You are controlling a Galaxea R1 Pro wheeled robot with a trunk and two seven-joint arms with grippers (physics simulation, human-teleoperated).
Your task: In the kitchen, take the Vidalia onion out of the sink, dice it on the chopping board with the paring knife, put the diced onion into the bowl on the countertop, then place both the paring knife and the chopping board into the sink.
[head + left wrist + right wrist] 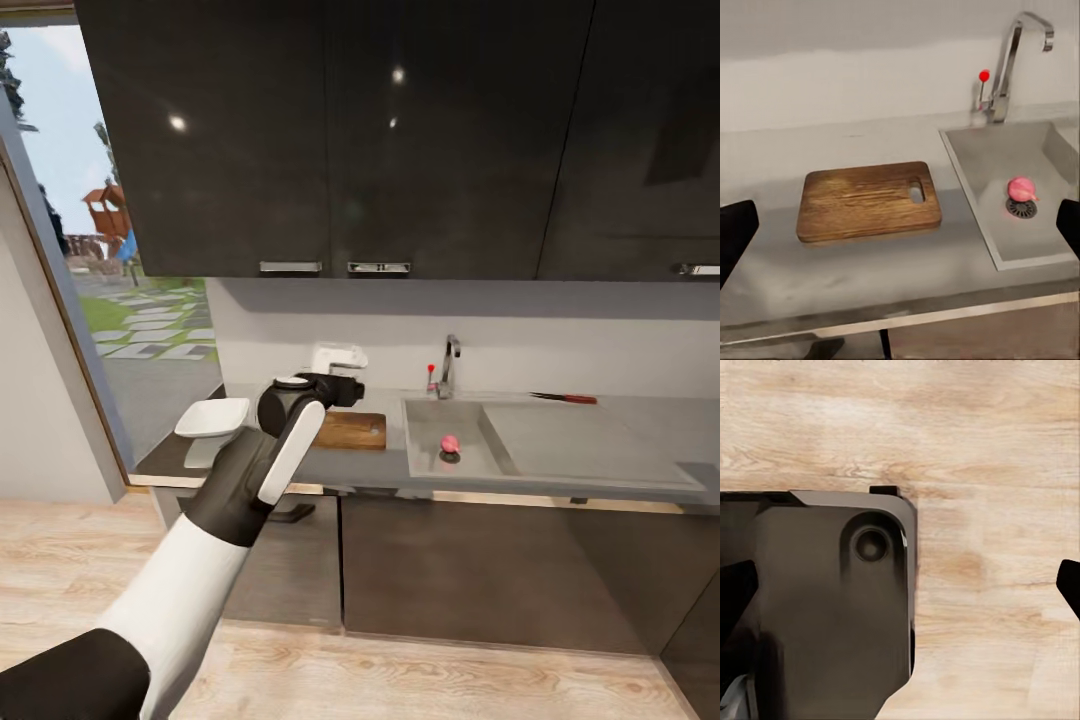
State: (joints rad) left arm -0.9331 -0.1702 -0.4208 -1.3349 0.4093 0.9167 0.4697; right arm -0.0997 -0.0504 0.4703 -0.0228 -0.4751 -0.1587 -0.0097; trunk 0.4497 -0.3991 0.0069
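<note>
The pink-red Vidalia onion (450,443) (1021,189) lies in the steel sink (428,428) (982,154), beside the round drain. Left of the basin, the brown chopping board (352,430) (866,201) rests flat on the grey countertop (350,466) (832,270). A white bowl (212,417) stands at the counter's left end. The red-handled paring knife (565,398) lies behind the drainboard at the right. My left gripper (343,388) (900,229) hovers open above the counter's front, facing the board, holding nothing. My right gripper (904,585) is open over the floor.
Dark wall cupboards (400,140) hang over the counter. A chrome tap (449,363) (1009,60) with a red knob stands behind the basin. A window opening (120,290) is at the left. The robot's dark base (817,607) sits on the wooden floor (990,450).
</note>
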